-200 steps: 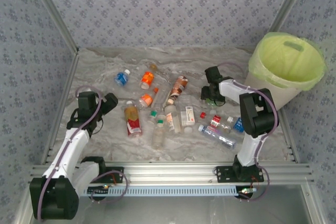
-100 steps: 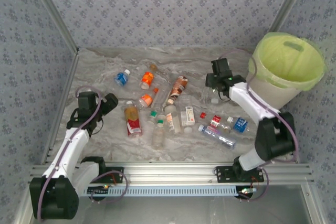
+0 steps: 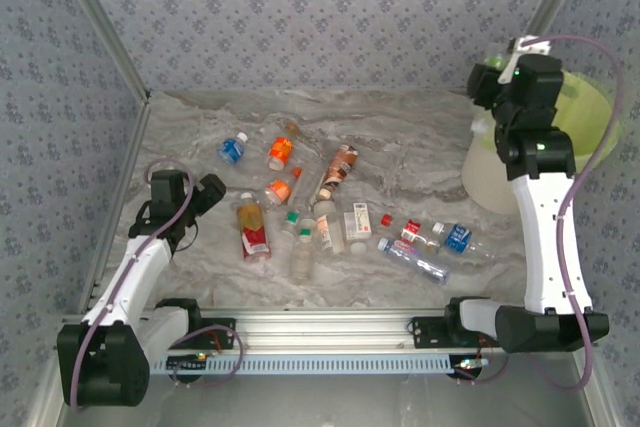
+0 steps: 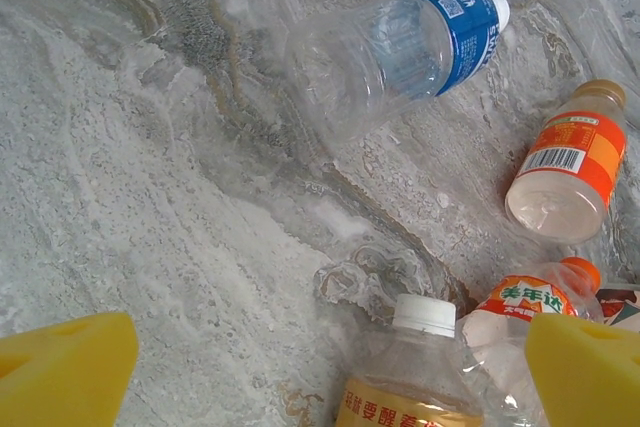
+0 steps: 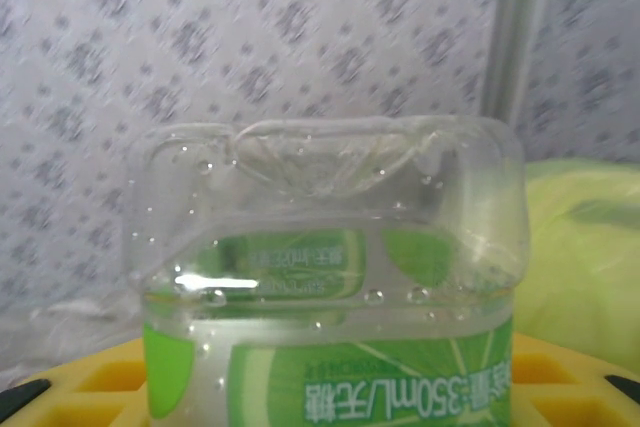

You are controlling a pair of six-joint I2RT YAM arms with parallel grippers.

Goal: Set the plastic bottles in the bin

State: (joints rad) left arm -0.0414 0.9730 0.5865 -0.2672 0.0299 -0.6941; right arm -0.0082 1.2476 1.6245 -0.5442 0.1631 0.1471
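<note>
My right gripper is raised high beside the left rim of the bin and is shut on a clear plastic bottle with a green label. The bottle's base points away from the wrist camera, and the bin's lime-green bag lies just right of it. Several plastic bottles lie scattered mid-table, among them a blue-label one and an orange-label one. My left gripper hangs open over the table's left part. A white-capped bottle lies between its yellow pads, untouched. Beyond it lie the blue-label bottle and the orange-label bottle.
Patterned walls close in the marble table at the back and both sides, with metal posts in the corners. A clear bottle with a white label and a red cap lie among the bottles. An aluminium rail runs along the near edge.
My right arm rose from the table with the green-label bottle and swung right and up to the bin's left rim. The left arm has barely moved.
</note>
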